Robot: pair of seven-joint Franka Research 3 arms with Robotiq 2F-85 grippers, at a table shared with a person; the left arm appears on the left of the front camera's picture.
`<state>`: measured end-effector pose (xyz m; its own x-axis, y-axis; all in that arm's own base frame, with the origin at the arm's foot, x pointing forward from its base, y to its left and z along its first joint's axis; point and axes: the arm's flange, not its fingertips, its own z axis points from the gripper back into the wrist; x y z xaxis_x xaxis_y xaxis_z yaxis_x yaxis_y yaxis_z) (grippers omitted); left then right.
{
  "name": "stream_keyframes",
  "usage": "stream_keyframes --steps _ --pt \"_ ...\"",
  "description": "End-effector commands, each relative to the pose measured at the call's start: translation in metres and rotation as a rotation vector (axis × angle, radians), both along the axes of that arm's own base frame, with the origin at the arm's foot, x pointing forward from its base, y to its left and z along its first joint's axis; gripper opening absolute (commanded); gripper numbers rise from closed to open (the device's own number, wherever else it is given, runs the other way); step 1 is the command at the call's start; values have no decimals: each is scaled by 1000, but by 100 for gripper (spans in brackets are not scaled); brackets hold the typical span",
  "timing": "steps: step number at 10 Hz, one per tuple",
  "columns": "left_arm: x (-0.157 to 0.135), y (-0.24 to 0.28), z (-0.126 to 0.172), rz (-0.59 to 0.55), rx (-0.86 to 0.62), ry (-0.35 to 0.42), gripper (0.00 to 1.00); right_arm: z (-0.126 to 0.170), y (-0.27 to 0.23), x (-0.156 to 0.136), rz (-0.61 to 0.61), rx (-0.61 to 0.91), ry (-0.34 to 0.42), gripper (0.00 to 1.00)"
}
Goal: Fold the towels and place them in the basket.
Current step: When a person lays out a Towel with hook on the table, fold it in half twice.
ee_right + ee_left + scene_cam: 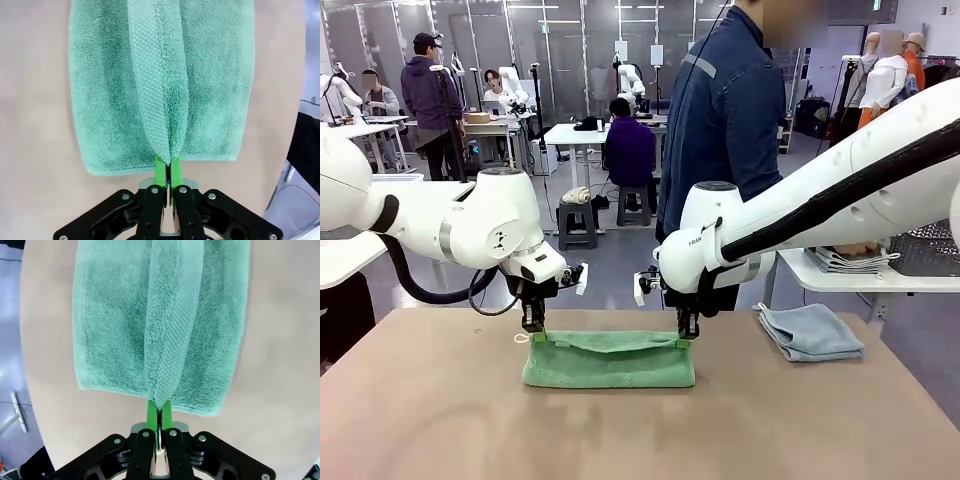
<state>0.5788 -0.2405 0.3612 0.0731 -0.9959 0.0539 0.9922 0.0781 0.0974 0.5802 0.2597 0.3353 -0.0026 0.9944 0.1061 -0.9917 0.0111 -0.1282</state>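
Note:
A mint green towel [610, 360] lies folded lengthwise in the middle of the table, its upper layer lifted at both ends. My left gripper [534, 328] is shut on the towel's left end, and the left wrist view shows its green pads [151, 412] pinching a raised ridge of the towel [165, 330]. At the other end my right gripper [687, 335] is shut on the right corner; its pads [160, 167] clamp the towel's fold [160, 85] in the right wrist view. A pale blue-grey towel [812, 331] lies folded at the table's right. The basket is partly in view.
A person in a dark blue jacket [725, 110] stands at the far side of the table [430, 420]. Behind on the right, a white side table [850, 272] carries a stack of folded cloths and the dark mesh basket.

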Motion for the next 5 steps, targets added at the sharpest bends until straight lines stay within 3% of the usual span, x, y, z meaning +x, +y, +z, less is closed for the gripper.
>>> stream_keyframes --steps 1,5 --pt "10 3 -4 16 4 -13 4 -1 -5 9 -6 -11 -26 4" --pt "21 7 -13 -3 -7 -26 4 -9 -9 18 -5 -3 -43 4"
